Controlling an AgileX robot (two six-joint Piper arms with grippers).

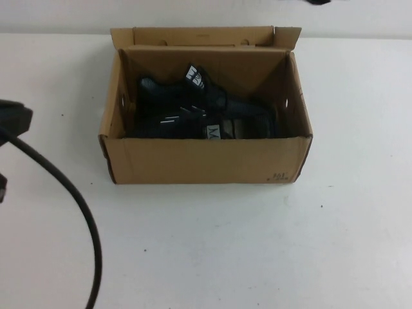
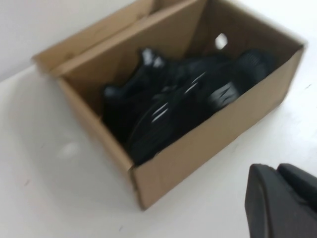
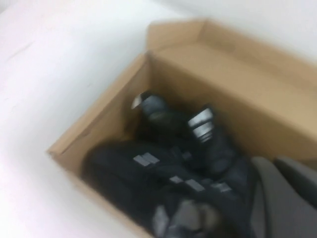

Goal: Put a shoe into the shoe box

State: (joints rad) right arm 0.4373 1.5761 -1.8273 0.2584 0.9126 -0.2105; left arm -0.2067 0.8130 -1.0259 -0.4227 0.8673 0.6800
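Black cable (image 1: pixel 77 199) across white worktop (image 1: pixel 206 244) at left; left hand (image 2: pixel 282 198) pressed together beside cardboard shoe box (image 1: pixel 206 161), shoe (image 1: pixel 187 109) inside; right hand (image 3: pixel 292 193) pressed together above box interior.

A white table (image 1: pixel 212 251) (faintly speckled with small dark marks) meets a pale wall (image 1: pixel 193 13) behind.

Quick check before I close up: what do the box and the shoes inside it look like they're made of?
The shoe box looks like plain brown corrugated cardboard, matte, with raw cut edges and folded flaps. The shoes look like black knit fabric, dull, with white dashes and white-printed tongue labels; their soles are hidden. The left gripper, shut, hangs beside the box; the right gripper, shut, is over the box's inside.
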